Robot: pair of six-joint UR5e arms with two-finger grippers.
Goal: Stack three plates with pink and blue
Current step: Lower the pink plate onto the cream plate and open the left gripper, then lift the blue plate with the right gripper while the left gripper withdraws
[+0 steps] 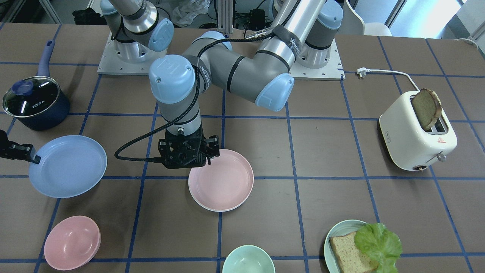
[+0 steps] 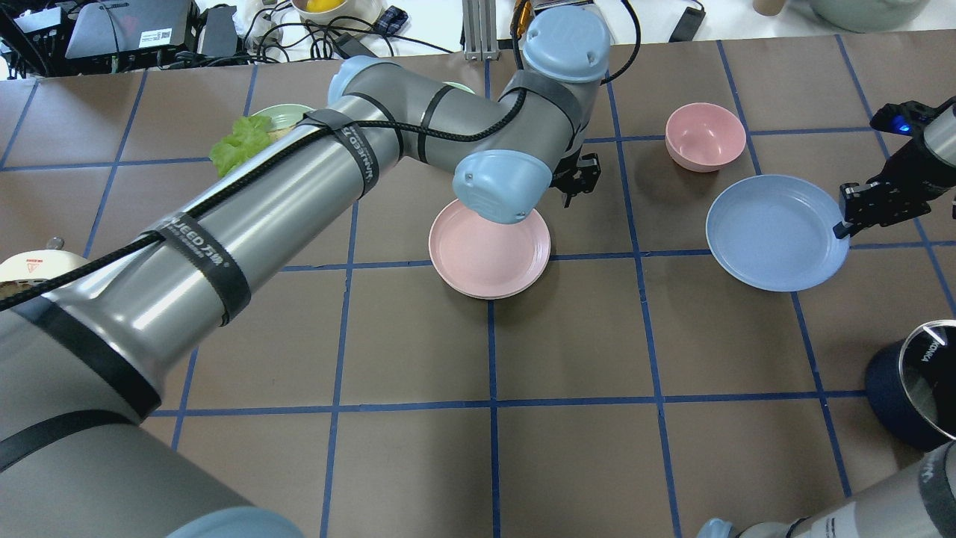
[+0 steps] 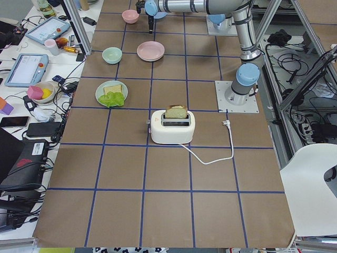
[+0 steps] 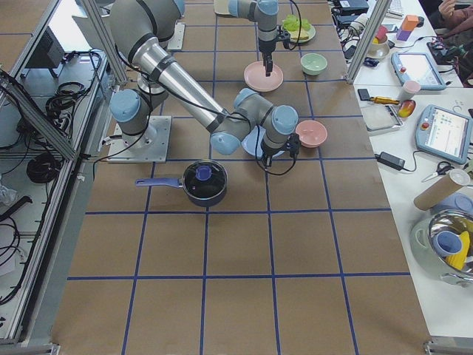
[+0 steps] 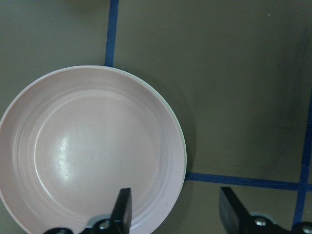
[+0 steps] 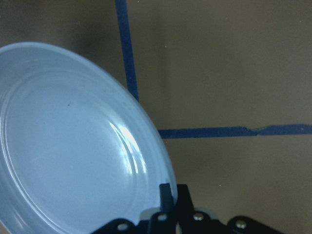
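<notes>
**Tabletop holdings: 2 task plates in view, 1 gripped**

**Containers.**
- Pale pink round shallow matte plate [image 1: 221, 182], empty, near the table's centre. A whitish edge shows under its rim, and whether that is another plate beneath cannot be told.
- Light blue round shallow matte plate [image 1: 68, 166], empty, well apart from the pink one, toward the robot's right.
- Small deep pink bowl [image 1: 72, 242] and mint-green bowl [image 1: 248, 261], both empty.
- Pale green plate [image 1: 333, 237], holding 1 slice of brown bread [image 1: 348, 254] and a ruffled lettuce leaf [image 1: 379, 244].
- Dark blue saucepan [image 1: 45, 117] with a long handle, covered by a glass lid [image 1: 30, 94].
- Glossy cream-white toaster [image 1: 416, 142], with 1 bread slice [image 1: 426, 108] standing in its slot. Its white plug [image 1: 362, 71] lies on the table.

**Grippers.**
- Left gripper [image 5: 175, 214]: black fingers spread apart and holding nothing. They straddle the pink plate's rim, 1 finger over the plate's inside and 1 over bare table.
- Right gripper [image 6: 171, 195]: fingers clamped on the blue plate's rim, at the edge away from the pink plate. The plate looks tilted in the wrist view, and whether it is clear of the table cannot be told.

**Surface and room.**
- Brown matte table [image 1: 322, 151], marked into squares by blue tape.
- Side benches carry tablets [image 3: 23, 68] and cables
</notes>
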